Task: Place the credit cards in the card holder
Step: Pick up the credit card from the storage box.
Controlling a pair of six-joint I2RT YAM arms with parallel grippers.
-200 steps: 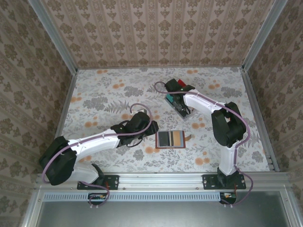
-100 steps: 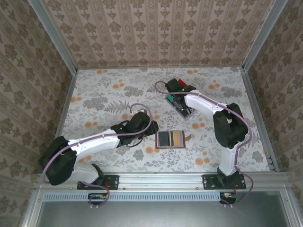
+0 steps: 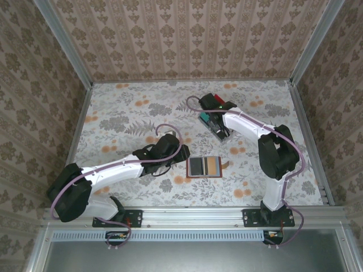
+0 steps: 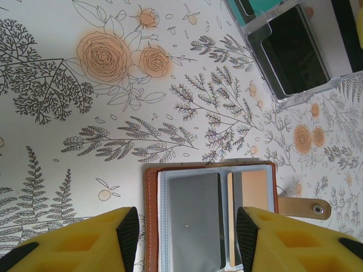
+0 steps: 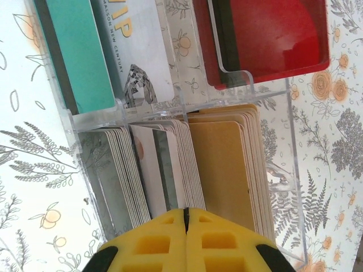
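Right arm's elbow sits slightly nearer the right wall than a second ago; its end effector (image 3: 219, 128) stays over the clear plastic rack (image 3: 214, 115) at the far middle of the table (image 3: 122, 116). Left arm and card holder (image 3: 205, 166) are unchanged in position. Right wrist view: the yellow fingers (image 5: 221, 241) are pressed together, only a thin dark seam between them, directly above the rack's middle stack of credit cards (image 5: 156, 170). Cannot tell whether a card edge is caught in that seam. Rack contents: pale and grey cards standing on edge in the left and middle slots, a tan stack (image 5: 224, 170) beside them, and behind these a teal card (image 5: 79, 51), a white printed card (image 5: 142, 45) and a red card (image 5: 266, 39). Left end effector (image 4: 187, 229) is about half open and holds nothing. Card holder lies open and flat on the table near the front middle, between the arms. One pocket shows a grey card (image 4: 195, 218), the other a tan one (image 4: 256, 190). Clasp tab (image 4: 303, 208) sticks out from one edge.
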